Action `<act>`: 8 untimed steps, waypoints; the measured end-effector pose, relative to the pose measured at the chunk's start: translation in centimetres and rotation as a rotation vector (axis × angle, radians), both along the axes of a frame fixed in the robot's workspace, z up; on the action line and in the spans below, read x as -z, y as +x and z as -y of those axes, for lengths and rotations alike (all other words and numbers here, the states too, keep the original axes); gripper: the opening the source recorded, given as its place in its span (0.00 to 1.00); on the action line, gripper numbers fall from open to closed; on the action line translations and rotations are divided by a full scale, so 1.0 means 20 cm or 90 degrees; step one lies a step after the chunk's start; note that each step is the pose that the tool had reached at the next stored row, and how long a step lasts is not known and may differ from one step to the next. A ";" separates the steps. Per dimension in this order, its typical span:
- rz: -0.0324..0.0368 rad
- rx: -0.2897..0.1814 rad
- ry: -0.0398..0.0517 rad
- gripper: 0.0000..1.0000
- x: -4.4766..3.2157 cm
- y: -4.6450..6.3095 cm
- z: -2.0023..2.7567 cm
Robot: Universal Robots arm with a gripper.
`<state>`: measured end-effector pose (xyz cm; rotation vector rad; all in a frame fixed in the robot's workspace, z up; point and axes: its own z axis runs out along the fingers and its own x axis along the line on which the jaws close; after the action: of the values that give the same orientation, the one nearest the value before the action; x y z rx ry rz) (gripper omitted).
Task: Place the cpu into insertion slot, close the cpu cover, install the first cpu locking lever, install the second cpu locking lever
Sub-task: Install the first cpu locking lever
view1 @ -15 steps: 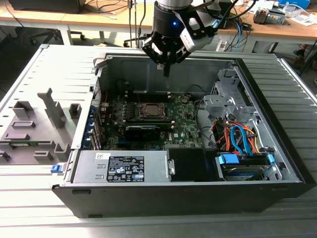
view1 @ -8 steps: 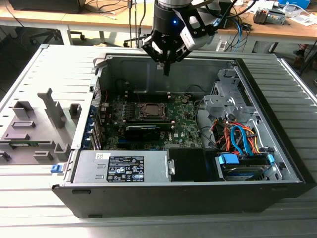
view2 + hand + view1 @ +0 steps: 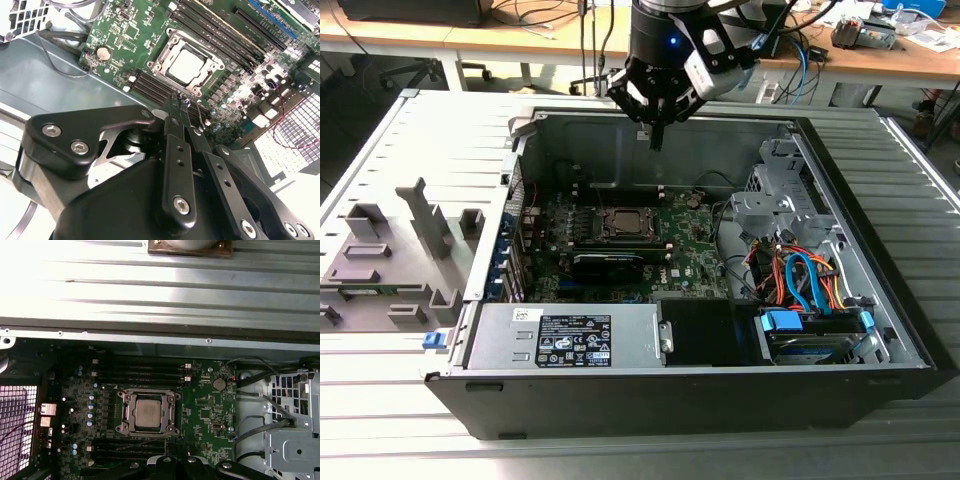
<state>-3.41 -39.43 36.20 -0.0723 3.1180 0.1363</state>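
One step looks finished in the exterior view. The cpu point(image 3: 623, 221), a small flat square chip with a silvery-grey metal top, lies in the insertion slot point(image 3: 603, 222), a dark square socket on the green circuit board point(image 3: 690, 235) inside the open black computer case point(image 3: 720, 400). The black gripper point(image 3: 657, 138) hangs well above it, its fingers narrow and together, holding nothing.

In the second wrist view the cpu cover point(image 3: 171, 80), a thin silvery metal frame, seems to lie flat around the chip point(image 3: 187, 65), so I judge it closed. I cannot tell whether the locking levers are latched.

In the first wrist view the chip point(image 3: 149, 411) sits straight in its frame.
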 end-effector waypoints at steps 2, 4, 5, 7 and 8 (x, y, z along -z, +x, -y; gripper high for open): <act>0.0000 0.000 0.0013 0.11 -0.004 0.00 0.000; 0.0000 0.000 0.0023 0.11 -0.008 0.00 0.000; 0.0000 0.000 0.0028 0.11 -0.009 0.00 0.000; 0.0000 0.000 0.0038 0.11 -0.013 0.00 0.000; 0.0000 0.000 0.0044 0.11 -0.015 0.00 0.000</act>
<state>-3.41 -39.43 36.51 -0.0722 3.1173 0.1472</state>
